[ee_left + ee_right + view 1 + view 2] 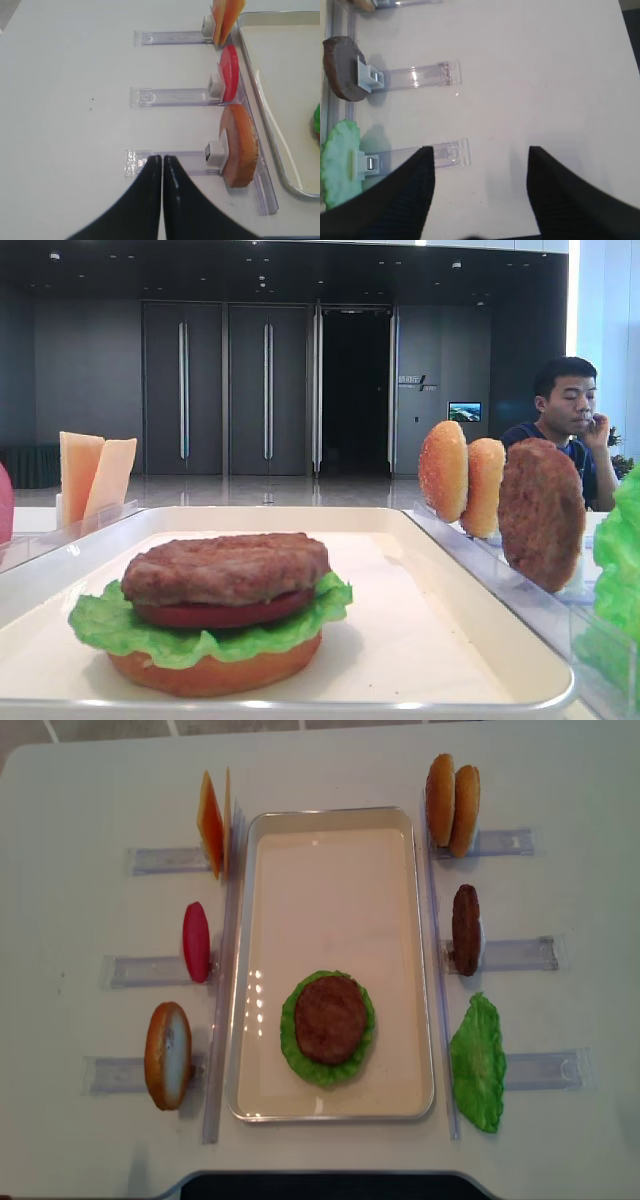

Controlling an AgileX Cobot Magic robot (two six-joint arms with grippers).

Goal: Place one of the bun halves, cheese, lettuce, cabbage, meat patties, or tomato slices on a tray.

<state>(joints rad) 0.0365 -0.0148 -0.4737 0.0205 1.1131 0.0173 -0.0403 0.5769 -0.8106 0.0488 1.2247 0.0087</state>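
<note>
A cream tray [330, 1105] with a raised rim holds a stack near its front end: bun half [215, 672] at the bottom, ruffled green lettuce [110, 628], a red tomato slice [220, 614], and a rough brown meat patty [330, 1018] on top. The tray's far half is bare. Clear holders [145, 970] flank both long sides, standing cheese [210, 820], a tomato slice [196, 941], buns, a patty and a spare lettuce leaf [478, 1063] upright. The left gripper [162, 162] has its fingers pressed together over white table; the right gripper [480, 165] has its fingers spread wide, holding nothing.
</note>
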